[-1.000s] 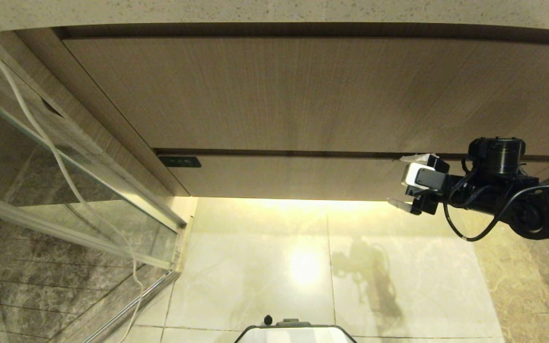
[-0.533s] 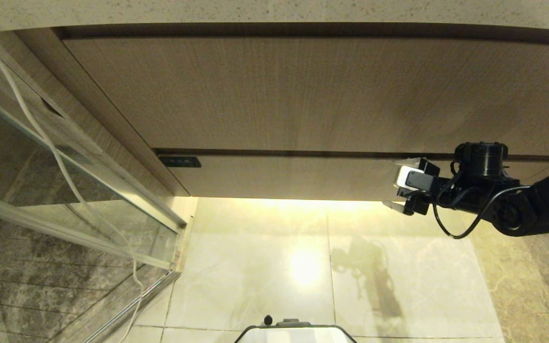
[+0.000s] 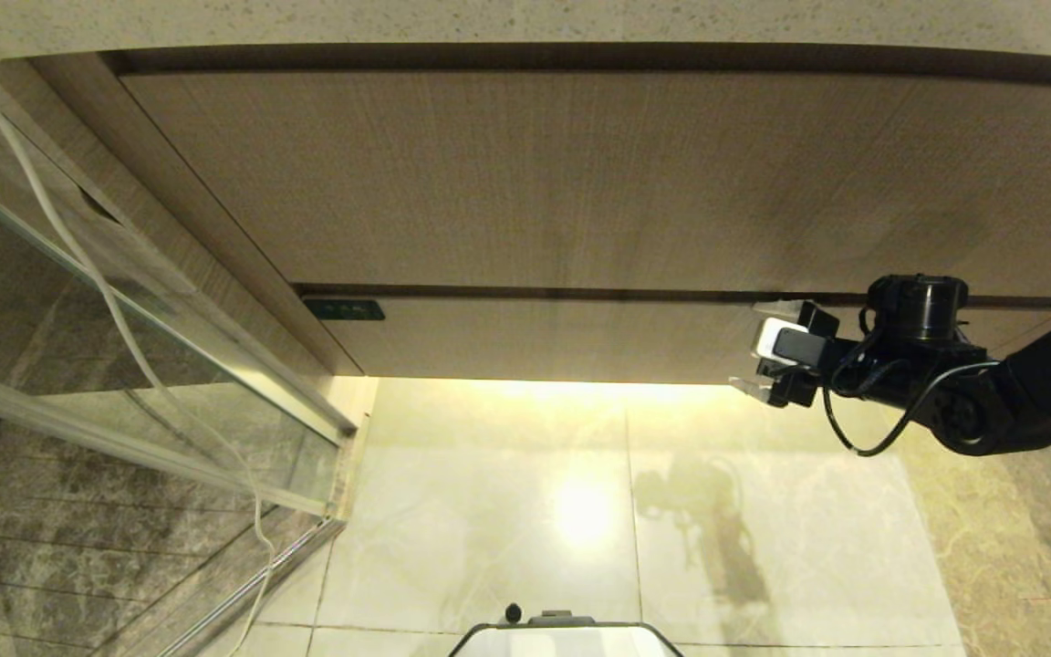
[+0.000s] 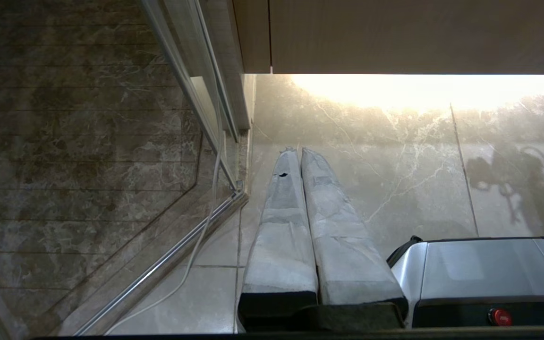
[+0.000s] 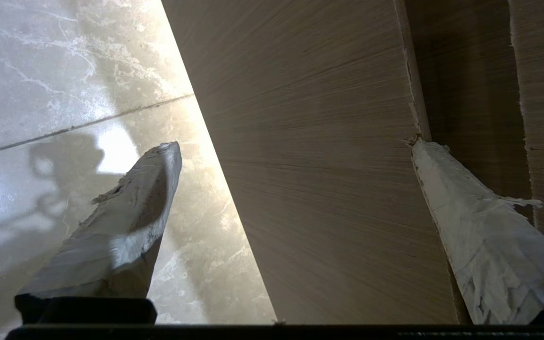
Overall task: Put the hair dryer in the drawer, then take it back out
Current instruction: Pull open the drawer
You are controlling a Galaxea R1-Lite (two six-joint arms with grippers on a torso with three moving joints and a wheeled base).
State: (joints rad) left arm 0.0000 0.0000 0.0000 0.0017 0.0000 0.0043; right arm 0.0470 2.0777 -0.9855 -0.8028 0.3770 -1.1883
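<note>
The task looks to be at its very start. The wide, flat, beige wooden drawer (image 3: 535, 336) with fine grain lines is closed, its narrow front flush under the taller wood-grain panel (image 3: 580, 173) above it. The hair dryer cannot be seen in any view, so I cannot tell where it is. The drawer has to be pulled open first, then the dryer put in and taken back out.

The black right gripper (image 3: 756, 349) is at the right part of the drawer front. Its two long fingers, wrapped in rough grey-white tape, stand wide apart. One finger (image 5: 480, 226) points into the dark gap along the top edge of the drawer, and the other (image 5: 116, 231) sits below the bottom edge, over the floor. It holds nothing.

The left gripper (image 4: 299, 156) hangs low by the robot's shiny silver base (image 4: 484, 269). Its taped fingers are pressed together and hold nothing.

The floor (image 3: 507, 511) is smooth, glossy pale marble tile with thin veins. A glass door (image 3: 78, 301) with a metal frame stands at the left, and a thin white cord (image 3: 124, 338) hangs along it. A speckled stone counter (image 3: 525, 23) runs along the top.
</note>
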